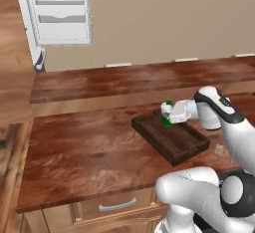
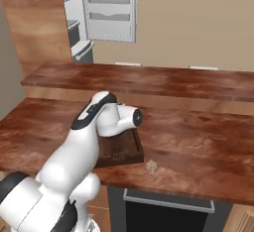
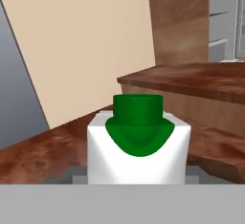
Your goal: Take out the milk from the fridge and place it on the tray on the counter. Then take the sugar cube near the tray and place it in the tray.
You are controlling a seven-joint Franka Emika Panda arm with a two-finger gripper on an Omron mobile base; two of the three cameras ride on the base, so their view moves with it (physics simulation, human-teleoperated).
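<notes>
The milk (image 1: 166,114) is a small white carton with a green top, standing upright over the back part of the dark-brown tray (image 1: 185,150). My gripper (image 1: 169,113) reaches in from the right and is shut on its sides. In the hand view the milk (image 3: 139,144) sits close up between the jaws. Whether its base touches the tray floor I cannot tell. The sugar cube (image 1: 219,150) lies on the counter (image 1: 84,152) just right of the tray. The right base view shows the sugar cube (image 2: 151,166) beside the tray (image 2: 121,159), which my arm partly hides.
The fridge (image 1: 57,10) stands open at the far left, its white door racks facing the room, also seen as the fridge (image 2: 106,8) in the right base view. A raised wooden ledge (image 1: 139,77) runs behind the counter. Bare worktop lies left of the tray.
</notes>
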